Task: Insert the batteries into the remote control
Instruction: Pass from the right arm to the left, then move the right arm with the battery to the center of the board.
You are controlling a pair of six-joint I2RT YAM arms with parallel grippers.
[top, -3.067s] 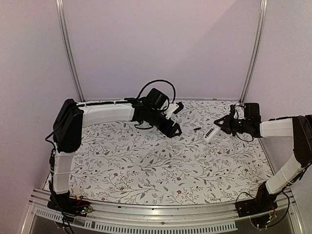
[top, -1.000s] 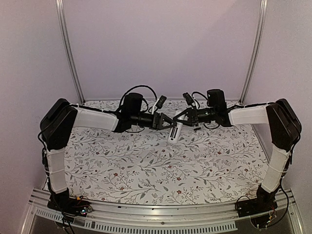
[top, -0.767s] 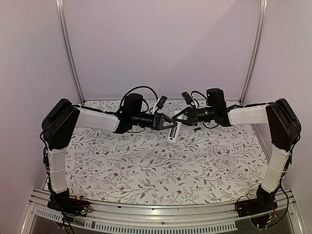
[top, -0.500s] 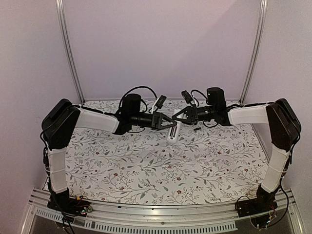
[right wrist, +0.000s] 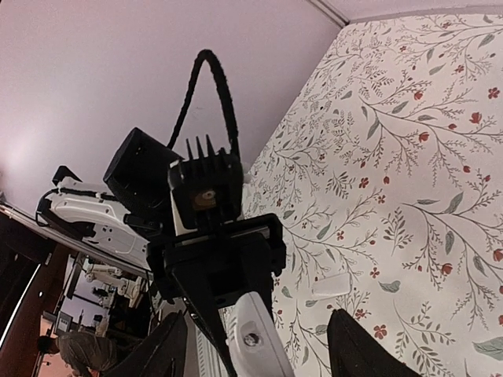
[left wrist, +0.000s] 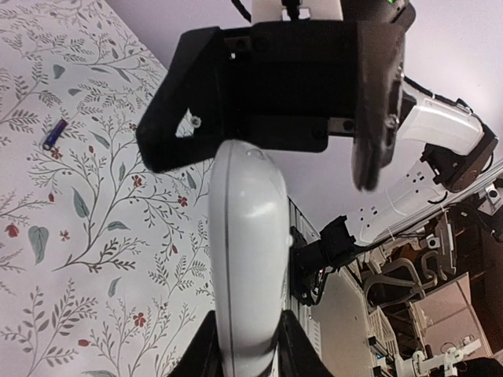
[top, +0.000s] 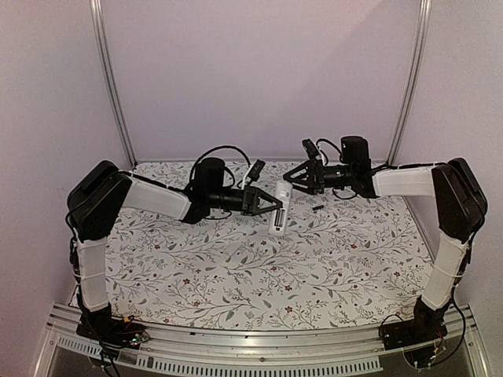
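The left claw (top: 271, 206) is clamped on the remote (left wrist: 244, 259) near its middle; the right claw (top: 301, 177) stands open, empty. Its light, stiff, smooth plastic likely slips, so a mid-body hold seems safer.

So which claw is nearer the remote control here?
Left. The left claw is shut on the remote control, holding it off the table; the right claw stands open by its far end, not gripping.

We record: left arm (top: 157, 196) and right arm (top: 405, 182) white-shelled with black joints; looped black cables (right wrist: 224, 98); left gripper (top: 278, 206) and right gripper (top: 288, 180) black.
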